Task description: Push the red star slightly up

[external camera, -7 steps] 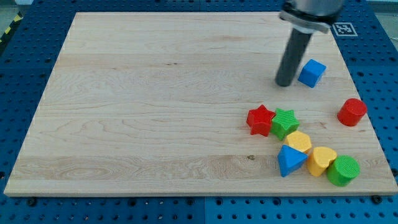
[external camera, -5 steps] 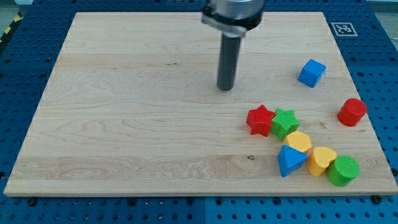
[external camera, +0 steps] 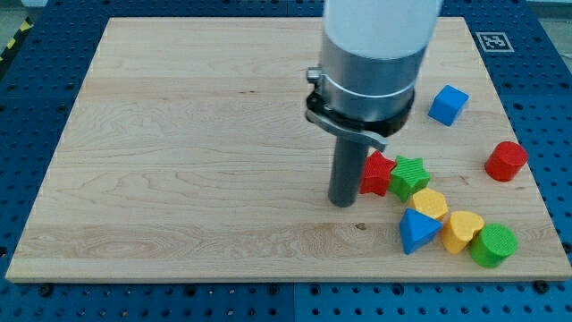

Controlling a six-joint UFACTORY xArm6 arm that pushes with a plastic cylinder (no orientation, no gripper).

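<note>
From where I stand, the rod comes down out of a broad grey-and-white arm housing (external camera: pixel 371 54), and my tip (external camera: pixel 342 202) rests on the wooden desk (external camera: pixel 179 161), just to the view's left of the red star (external camera: pixel 378 173) and slightly below it. The rod's shaft covers the star's left edge, so I cannot tell whether they touch. There is no gripper on this arm, only the plain rod, and it holds nothing. I count eight blocks, all to the view's right of the tip. Two are red: the star right beside the rod, and a red cylinder (external camera: pixel 506 161) well off to the right near the desk's edge. Two are green: a green star (external camera: pixel 410 176) pressed against the red star's far side, and a green cylinder (external camera: pixel 493 245) down to the lower right of the tip. Two are blue: a blue cube (external camera: pixel 448 105) up and to the right of the tip, standing alone, and a blue triangle (external camera: pixel 416 231) just below and right of it. Two yellow pieces complete the cluster: a yellow hexagon-like block (external camera: pixel 430 204) between the green star and the triangle, and a yellow heart (external camera: pixel 462 230) between the triangle and the green cylinder.
</note>
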